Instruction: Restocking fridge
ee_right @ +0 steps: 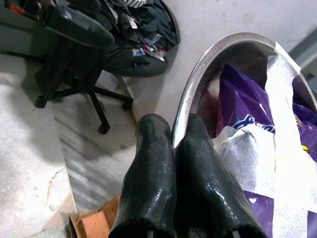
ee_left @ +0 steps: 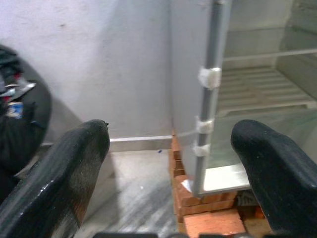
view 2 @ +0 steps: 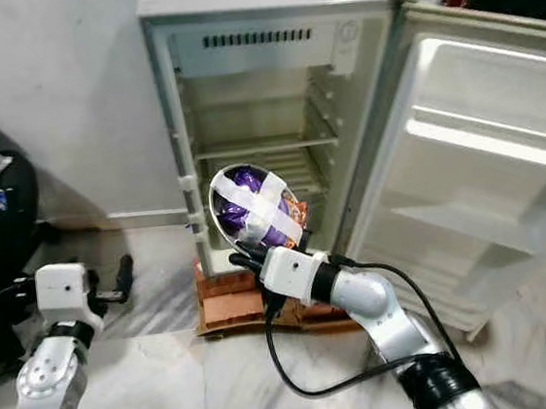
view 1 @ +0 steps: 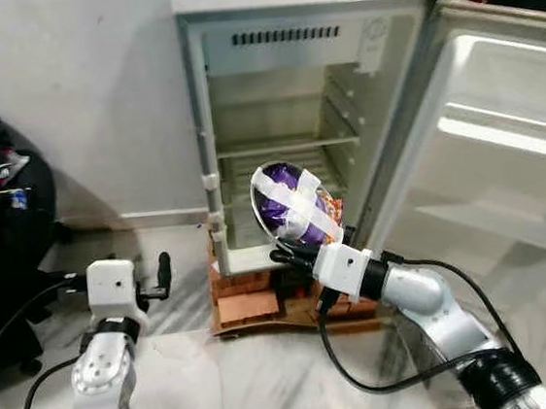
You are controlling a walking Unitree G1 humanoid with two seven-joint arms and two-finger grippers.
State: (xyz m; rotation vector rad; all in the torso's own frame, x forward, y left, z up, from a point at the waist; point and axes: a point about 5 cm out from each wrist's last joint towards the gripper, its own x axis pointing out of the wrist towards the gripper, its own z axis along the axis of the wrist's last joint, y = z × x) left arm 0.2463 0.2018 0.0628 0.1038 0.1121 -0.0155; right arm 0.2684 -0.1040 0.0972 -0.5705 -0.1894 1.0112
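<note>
A steel bowl point(view 1: 293, 204) holds purple packets under crossed strips of white tape. My right gripper point(view 1: 291, 254) is shut on its lower rim and holds it tilted on edge before the open fridge point(view 1: 294, 124). In the right wrist view the two black fingers point(ee_right: 173, 173) pinch the bowl point(ee_right: 198, 74) at its rim. The fridge shelves point(view 1: 286, 146) are bare, and the door point(view 1: 500, 132) stands swung out to the right. My left gripper point(view 1: 161, 275) hangs open to the left of the fridge, its fingers point(ee_left: 74, 168) wide apart and holding nothing.
The fridge stands on red bricks point(view 1: 249, 300) on a marble floor. A black office chair point(view 1: 1, 223) heaped with clothes is at the far left. A black cable point(view 1: 369, 375) loops under my right arm. A white wall point(view 1: 96, 96) is behind.
</note>
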